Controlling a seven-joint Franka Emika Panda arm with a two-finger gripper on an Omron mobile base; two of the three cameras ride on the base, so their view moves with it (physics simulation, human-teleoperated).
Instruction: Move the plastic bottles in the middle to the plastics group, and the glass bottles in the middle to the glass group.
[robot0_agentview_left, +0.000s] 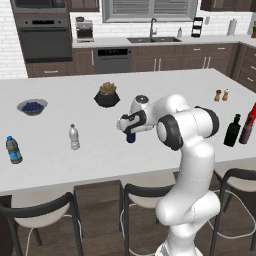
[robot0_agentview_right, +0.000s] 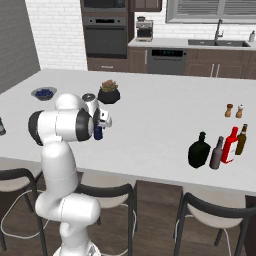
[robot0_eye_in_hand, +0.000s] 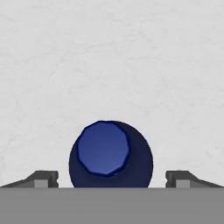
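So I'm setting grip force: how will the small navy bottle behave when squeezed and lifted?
The navy bottle looks short and squat, so it probably stays upright. Its round, smooth wall may slip or twist between the open gripper. Being small, it is likely light.

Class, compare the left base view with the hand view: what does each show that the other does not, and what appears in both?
Left base view alone: the clear water bottle, the blue-label bottle, the bowl of blueberries, the potted plant and the robot's arm.
Hand view alone: the navy bottle's blue cap seen from above, between the two open fingertips.
Both: the navy bottle and the white counter.
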